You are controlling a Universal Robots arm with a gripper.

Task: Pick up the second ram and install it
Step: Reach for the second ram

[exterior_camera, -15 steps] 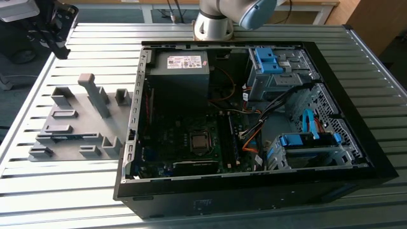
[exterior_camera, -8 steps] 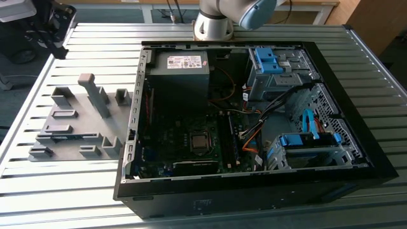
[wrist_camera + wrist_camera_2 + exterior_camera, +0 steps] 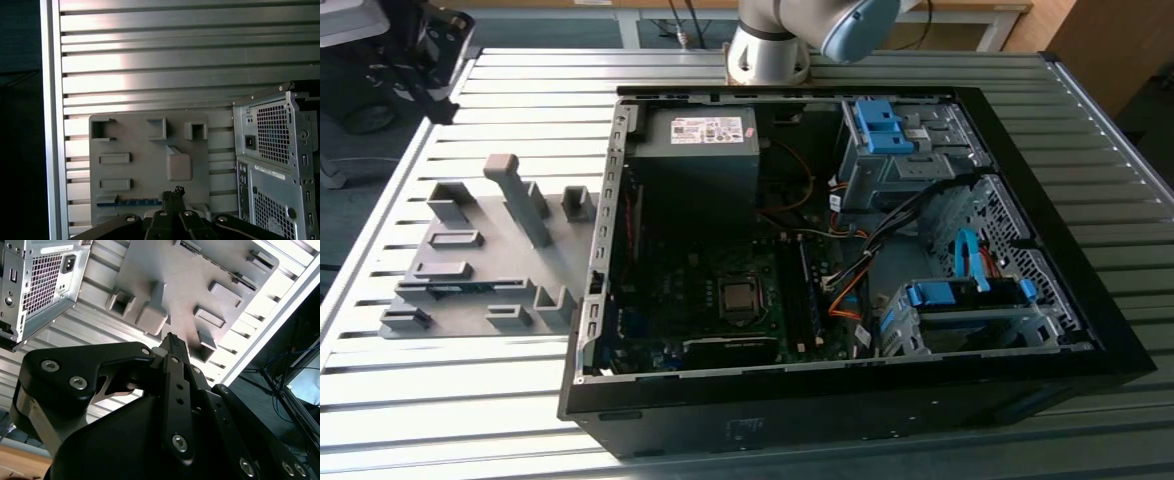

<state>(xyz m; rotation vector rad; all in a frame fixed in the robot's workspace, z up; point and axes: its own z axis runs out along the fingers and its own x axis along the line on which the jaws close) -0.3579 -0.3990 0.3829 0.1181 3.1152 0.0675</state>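
Observation:
The second ram (image 3: 131,202) is a thin green-blue strip lying edge-up in a slot of the grey plastic tray (image 3: 140,145). In the exterior view the ram (image 3: 460,287) sits near the front of that tray (image 3: 480,310), to the left of the open computer case (image 3: 854,250). My gripper (image 3: 173,191) hangs well above the tray, its black fingertips pressed together with nothing between them. In the second wrist view the gripper (image 3: 172,339) points down toward the tray (image 3: 185,295).
The tray carries several upright grey blocks (image 3: 520,195). The case holds a power supply (image 3: 700,130), a motherboard (image 3: 720,290), blue drive cages (image 3: 961,300) and orange and blue cables (image 3: 847,300). The arm's base (image 3: 767,50) stands behind the case on the slatted metal table (image 3: 494,100).

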